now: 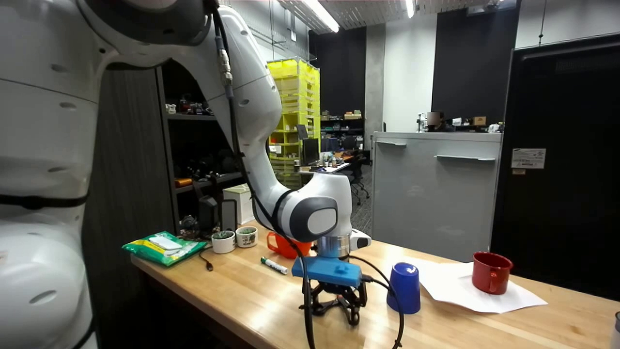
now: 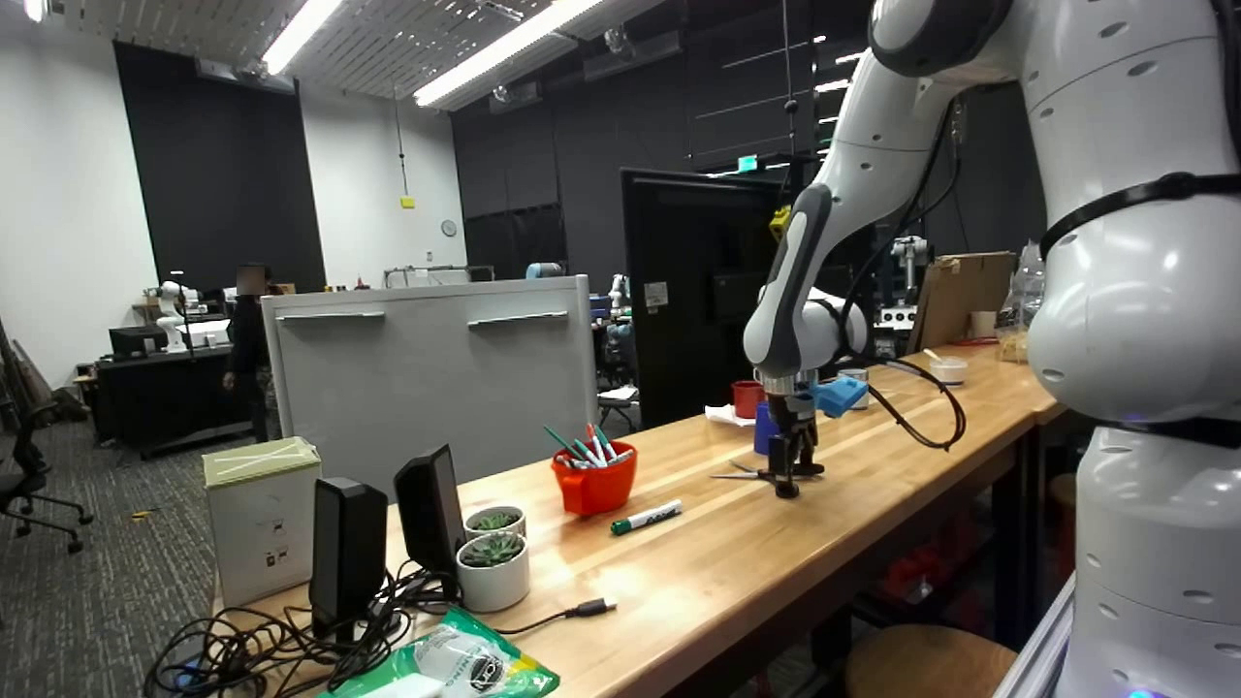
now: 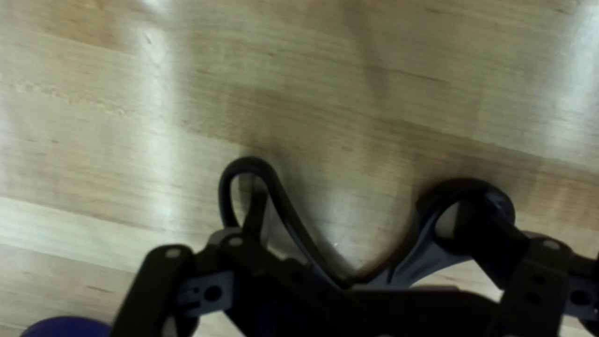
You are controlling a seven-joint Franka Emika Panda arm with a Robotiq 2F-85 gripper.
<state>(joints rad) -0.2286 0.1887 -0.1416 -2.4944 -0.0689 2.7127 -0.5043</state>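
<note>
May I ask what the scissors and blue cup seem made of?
The scissors' handles look like smooth plastic, from their soft sheen; the thin grey blades suggest bare metal. The blue cup seems satin plastic, being evenly coloured, though that's uncertain.

Red mug (image 1: 491, 274) is sitting on some white paper (image 1: 445, 286), blue cup (image 1: 405, 289) is standing nearby, and a green-capped marker (image 2: 647, 518) is lying by an orange tub (image 2: 599, 487) that's holding pens (image 2: 588, 453). Two potted succulents (image 2: 493, 580) are chilling near the black speakers (image 2: 347, 553).

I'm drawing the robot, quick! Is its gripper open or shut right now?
Gripper: open, tips wide apart at the handles of the scissors; whether it touches them cannot be told.
</note>
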